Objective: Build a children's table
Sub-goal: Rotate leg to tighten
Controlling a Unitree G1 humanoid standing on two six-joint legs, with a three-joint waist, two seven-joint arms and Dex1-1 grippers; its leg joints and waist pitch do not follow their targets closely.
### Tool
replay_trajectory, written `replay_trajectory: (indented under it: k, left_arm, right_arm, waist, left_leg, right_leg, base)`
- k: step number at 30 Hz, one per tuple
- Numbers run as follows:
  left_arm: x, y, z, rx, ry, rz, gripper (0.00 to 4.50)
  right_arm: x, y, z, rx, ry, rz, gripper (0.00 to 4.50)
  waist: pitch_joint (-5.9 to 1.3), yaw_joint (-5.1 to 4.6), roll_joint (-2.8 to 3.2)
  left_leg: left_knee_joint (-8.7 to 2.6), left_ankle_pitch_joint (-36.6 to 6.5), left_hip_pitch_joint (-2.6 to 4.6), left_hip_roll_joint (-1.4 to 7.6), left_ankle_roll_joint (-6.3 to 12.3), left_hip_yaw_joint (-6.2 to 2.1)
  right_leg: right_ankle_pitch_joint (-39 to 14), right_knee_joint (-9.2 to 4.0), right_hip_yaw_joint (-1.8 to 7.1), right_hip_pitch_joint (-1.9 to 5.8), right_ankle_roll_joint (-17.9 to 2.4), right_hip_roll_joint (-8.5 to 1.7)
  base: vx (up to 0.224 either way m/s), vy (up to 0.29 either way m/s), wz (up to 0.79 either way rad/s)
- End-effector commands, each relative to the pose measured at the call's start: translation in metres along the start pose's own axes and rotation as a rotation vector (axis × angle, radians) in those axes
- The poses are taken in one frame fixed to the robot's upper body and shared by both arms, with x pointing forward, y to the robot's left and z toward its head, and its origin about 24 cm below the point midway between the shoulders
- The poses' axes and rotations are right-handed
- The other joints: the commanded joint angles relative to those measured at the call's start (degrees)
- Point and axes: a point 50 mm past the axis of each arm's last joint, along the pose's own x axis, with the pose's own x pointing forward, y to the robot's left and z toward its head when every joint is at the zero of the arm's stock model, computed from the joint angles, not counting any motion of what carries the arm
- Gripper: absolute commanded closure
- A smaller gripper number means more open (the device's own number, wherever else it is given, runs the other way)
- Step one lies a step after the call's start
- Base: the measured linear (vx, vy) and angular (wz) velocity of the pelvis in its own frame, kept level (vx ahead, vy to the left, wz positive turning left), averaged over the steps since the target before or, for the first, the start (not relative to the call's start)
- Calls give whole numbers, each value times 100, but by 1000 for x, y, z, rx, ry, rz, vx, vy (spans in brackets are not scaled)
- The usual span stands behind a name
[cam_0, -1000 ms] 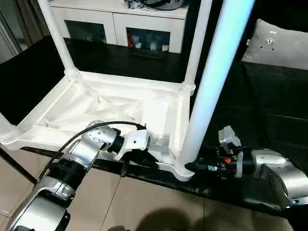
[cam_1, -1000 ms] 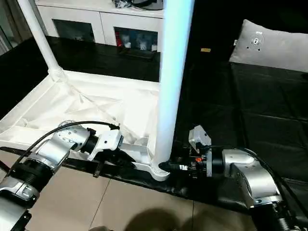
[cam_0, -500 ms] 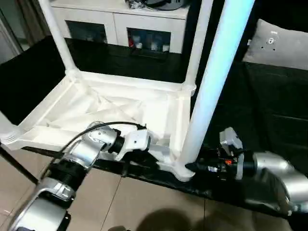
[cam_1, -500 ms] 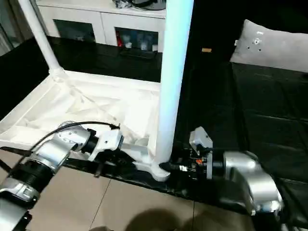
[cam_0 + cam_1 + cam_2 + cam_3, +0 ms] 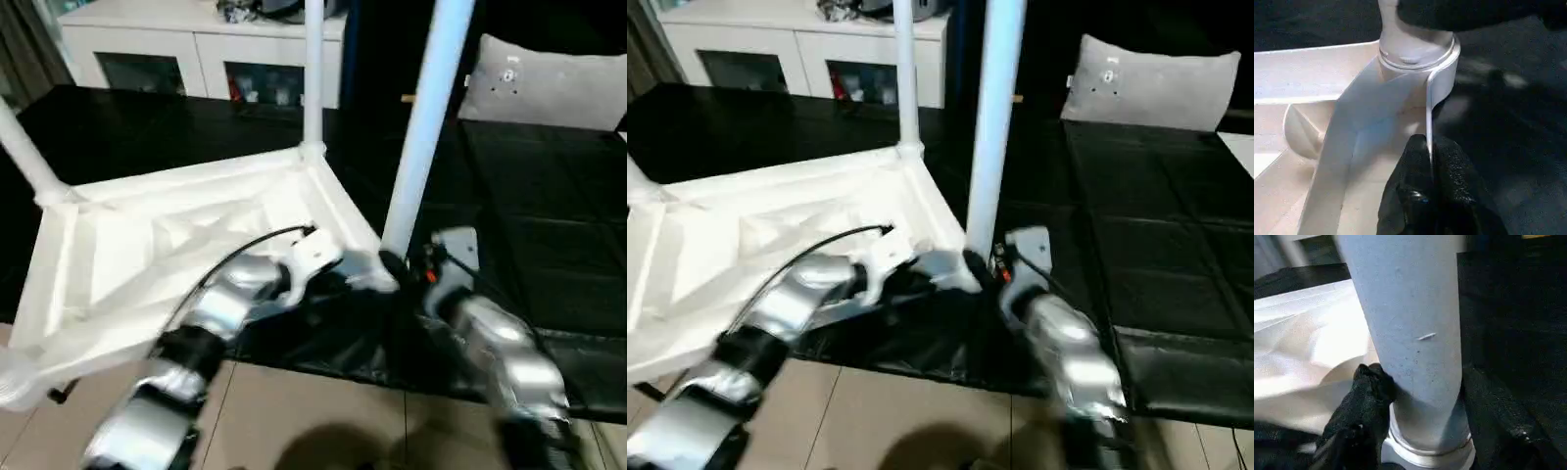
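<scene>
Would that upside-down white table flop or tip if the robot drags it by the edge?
The table probably stays stiff: ribs cross its underside. It looks like thin plastic, so likely light. With legs standing tall, it might tip if pulled hard.

You are looking at a home living room: a white glass-doored cabinet [image 5: 201, 61], grey square cushion [image 5: 544, 83], black quilted mat [image 5: 549, 245] and beige tiled floor [image 5: 323, 421].

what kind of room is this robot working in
Probably a home living room or a staged mock-up of one. A white cabinet with glass doors stands at the back, a grey cushion lies on a black quilted surface, and the floor is tiled.
</scene>
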Motion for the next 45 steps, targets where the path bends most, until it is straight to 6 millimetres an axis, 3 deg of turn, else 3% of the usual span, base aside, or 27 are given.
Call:
replay_trajectory:
  k: [1, 5, 6, 9, 12, 14, 15, 16, 22, 28, 32, 36, 45]
  left_arm:
    - [16, -15, 32, 38, -116, -32, 450]
    - [14, -13, 28, 50, -110, -34, 450]
    - [12, -12, 26, 61, -104, -36, 450]
    - [2, -2, 15, 91, -63, -30, 450]
    - [0, 0, 14, 97, -59, -34, 450]
    - [-9, 5, 5, 134, -29, -65, 450]
    - [-9, 5, 5, 134, -29, -65, 450]
    - [-14, 6, 1, 157, -16, -98, 450]
    - [-25, 5, -7, 225, 32, -236, 450]
    - [-34, -3, -9, 306, 32, -434, 450]
    - [-39, -6, -8, 361, 51, -512, 450]
    - [-46, -11, -7, 415, 65, -622, 450]
    - [-49, -10, -8, 419, 66, -639, 450]
  right_arm:
    - [8, 18, 0, 30, -12, 35, 203]
    - [2, 14, 2, 31, -43, 60, 169]
    - [-1, 11, 3, 17, -49, 60, 169]
    - [-14, -7, 4, -31, -56, 115, 134]
    - [-17, -10, 4, -45, -52, 133, 102]
    - [-32, -32, 9, -105, -31, 233, 95]
    - [-32, -32, 9, -105, -31, 233, 80]
    - [-40, -42, 15, -151, -18, 311, 80]
    - [-53, -56, 26, -252, 49, 493, 17]
    - [-66, -49, 29, -362, 163, 785, 17]
    - [-66, -47, 28, -382, 215, 877, 17]
    - [-62, -46, 29, -341, 259, 960, 52]
    - [-65, -44, 25, -309, 325, 1053, 137]
  waist:
    - [-346, 27, -40]
    - [-382, 97, -37]
    - [-389, 109, -52]
    - [-389, 163, -53]
    - [-372, 178, -47]
    - [-354, 178, -45]
    - [-347, 200, -55]
    - [-346, 199, -57]
    - [-335, 218, -70]
    - [-354, 309, -52]
    - [-364, 425, -63]
    - [-356, 455, -97]
    - [-366, 523, -114]
  left_leg:
    - [-459, -1262, -9, 205, 233, -117]
    - [-422, -784, -30, 184, 485, -74]
    - [-416, -645, -64, 181, 555, -78]
    - [-400, -533, -67, 181, 676, -68]
    - [-407, -589, -69, 195, 700, -70]
    - [-422, -765, -51, 194, 606, -76]
    - [-421, -856, -44, 198, 626, -80]
    - [-422, -868, -48, 201, 635, -77]
    - [-412, -962, -48, 200, 648, -74]
    - [-408, -910, -27, 246, 675, -77]
    - [-405, -845, 0, 281, 651, -64]
    - [-413, -895, 0, 280, 591, -58]
    - [-404, -796, -11, 283, 557, -59]
  right_leg:
    - [-2225, -485, 290, 282, -626, -353]
    - [-1228, -356, 343, 329, -1015, -358]
    - [-1085, -326, 341, 362, -1048, -358]
    - [-1042, -324, 342, 391, -1040, -361]
    - [-1216, -339, 334, 383, -1022, -361]
    - [-1628, -391, 319, 378, -912, -357]
    - [-1760, -411, 319, 392, -849, -355]
    - [-1771, -410, 325, 394, -830, -350]
    - [-2087, -448, 311, 366, -771, -356]
    - [-1816, -390, 315, 351, -946, -366]
    - [-1553, -337, 333, 343, -1094, -376]
    - [-1670, -338, 336, 349, -1077, -385]
    - [-1675, -313, 332, 352, -1044, -391]
  base:
    - [0, 0, 0]
    - [41, -9, 4]
    - [0, 0, 0]
    - [0, 0, 0]
    - [0, 0, 0]
    - [0, 0, 0]
    - [0, 0, 0]
    - [0, 0, 0]
    - [0, 0, 0]
    - [0, 0, 0]
    - [0, 0, 0]
    - [0, 0, 0]
    - [0, 0, 0]
